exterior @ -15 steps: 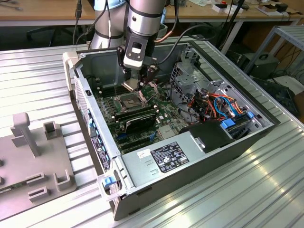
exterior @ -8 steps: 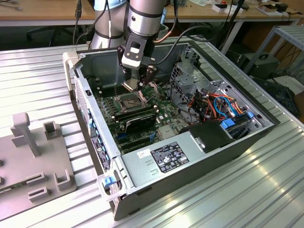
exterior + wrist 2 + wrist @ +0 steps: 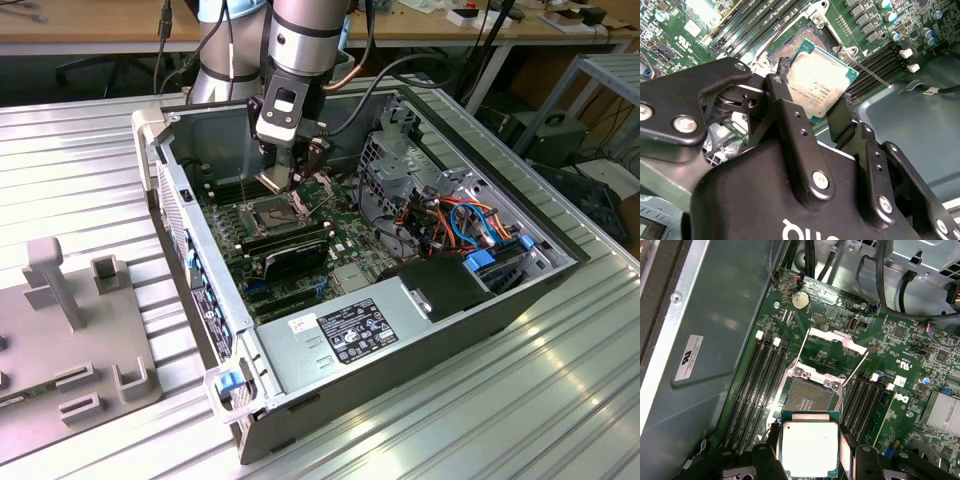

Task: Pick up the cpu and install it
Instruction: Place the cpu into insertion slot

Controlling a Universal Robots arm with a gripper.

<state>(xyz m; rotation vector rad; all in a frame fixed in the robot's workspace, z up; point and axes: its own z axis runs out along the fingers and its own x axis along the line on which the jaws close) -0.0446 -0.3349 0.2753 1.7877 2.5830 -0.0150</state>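
The cpu (image 3: pixel 274 180), a flat square chip with a dull silver top, hangs a little above the motherboard inside the open computer case (image 3: pixel 200 270). My gripper (image 3: pixel 287 172) is shut on it, one black finger on each of two opposite edges. In the first wrist view the cpu (image 3: pixel 809 452) sits between the fingers (image 3: pixel 771 442), just short of the open dark socket (image 3: pixel 807 396), whose metal frame (image 3: pixel 832 342) is swung back. The second wrist view shows the cpu (image 3: pixel 816 82) tilted over the socket (image 3: pixel 790 47), clamped by the gripper (image 3: pixel 812 100).
Long black memory slots (image 3: pixel 285 247) stand empty beside the socket. A power supply (image 3: pixel 360 325) fills the case's near end, and coloured cables (image 3: pixel 455 215) and a drive cage (image 3: pixel 395 160) lie toward the exterior view's right. A grey fixture (image 3: pixel 70 330) sits on the ribbed table at the left.
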